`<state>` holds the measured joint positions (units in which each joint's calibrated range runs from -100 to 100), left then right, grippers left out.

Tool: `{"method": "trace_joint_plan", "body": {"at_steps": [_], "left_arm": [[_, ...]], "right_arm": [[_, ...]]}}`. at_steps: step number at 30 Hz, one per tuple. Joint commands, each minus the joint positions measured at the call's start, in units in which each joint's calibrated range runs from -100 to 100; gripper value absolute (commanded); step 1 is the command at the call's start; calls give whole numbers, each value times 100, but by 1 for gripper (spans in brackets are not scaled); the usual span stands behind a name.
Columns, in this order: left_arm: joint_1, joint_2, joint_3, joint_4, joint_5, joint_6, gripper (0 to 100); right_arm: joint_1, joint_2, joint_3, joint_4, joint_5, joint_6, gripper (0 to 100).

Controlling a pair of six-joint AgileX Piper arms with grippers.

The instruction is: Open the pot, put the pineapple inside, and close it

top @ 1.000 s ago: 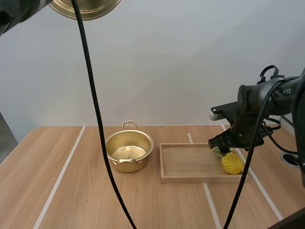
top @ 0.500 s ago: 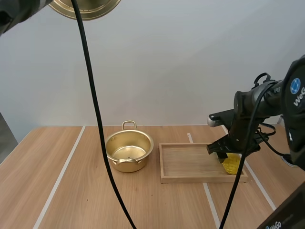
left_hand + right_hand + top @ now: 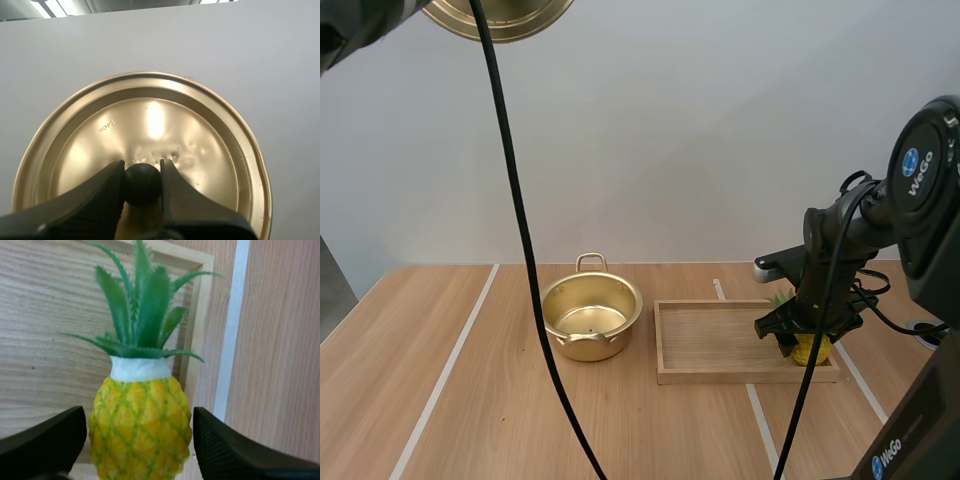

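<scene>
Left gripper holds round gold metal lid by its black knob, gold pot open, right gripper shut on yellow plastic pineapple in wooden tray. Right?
No: the right gripper is open, fingers either side of the yellow plastic pineapple with gaps, per the right wrist view. Left gripper on the round gold metal lid, open gold pot and wooden tray are correct.

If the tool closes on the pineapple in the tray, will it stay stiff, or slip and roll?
Probably stiff: the pineapple looks like moulded plastic, so the open right tool should not crush it. Its rounded, bumpy body might slip or roll when squeezed. The thin leaves likely bend.
</scene>
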<state>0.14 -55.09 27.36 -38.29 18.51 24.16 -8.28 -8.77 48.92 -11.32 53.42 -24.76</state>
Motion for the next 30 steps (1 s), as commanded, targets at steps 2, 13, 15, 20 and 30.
{"method": "trace_joint_plan", "body": {"at_steps": [2, 13, 15, 20, 30], "left_arm": [[-13, -43, -45, -17, -171, -6, 0], [-13, -43, -45, -17, -171, -6, 0], [-13, -43, -45, -17, -171, -6, 0], [-13, -43, -45, -17, -171, -6, 0], [-13, -43, -45, -17, -171, -6, 0]], "right_arm": [[-22, 38, 21, -62, -295, -22, 100], [-22, 352, 21, -187, -753, -22, 100], [-22, 434, 21, -286, -930, -22, 100], [-22, 496, 21, -320, -1119, -22, 100], [-22, 496, 21, -360, -897, -22, 0]]}}
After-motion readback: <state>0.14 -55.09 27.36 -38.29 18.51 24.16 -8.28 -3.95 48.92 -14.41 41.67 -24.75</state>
